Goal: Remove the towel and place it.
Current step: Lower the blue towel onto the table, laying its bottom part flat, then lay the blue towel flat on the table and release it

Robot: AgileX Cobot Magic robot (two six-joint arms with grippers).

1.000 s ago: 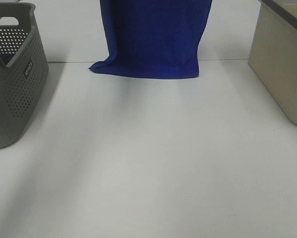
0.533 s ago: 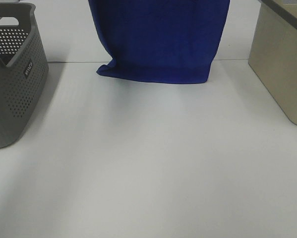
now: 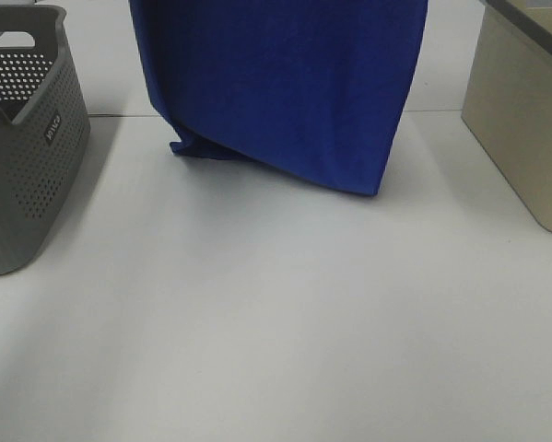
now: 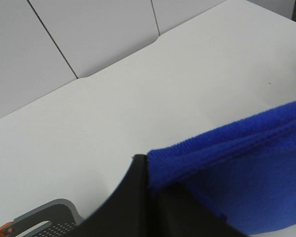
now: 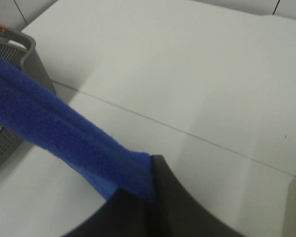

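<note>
Two top corners of the towel (image 3: 285, 92) are pinched, we note. Leftmost, the grey basket (image 3: 27, 157) stands well apart from the cloth. Our left hand (image 4: 148, 185) is closed on one corner. The towel hangs spread over the surface (image 3: 276, 322), hem wider and nearer than a second ago, left end seemingly bunching down, right corner dipped. Our right hand (image 5: 150, 190) is closed on the other corner. A beige bin (image 3: 524, 120) stands beyond. We judge laying flat comes next.

Royal-blue fuzzy towel (image 3: 280, 83), hanging spread and upright; lower left corner crumpled on the white surface
</note>
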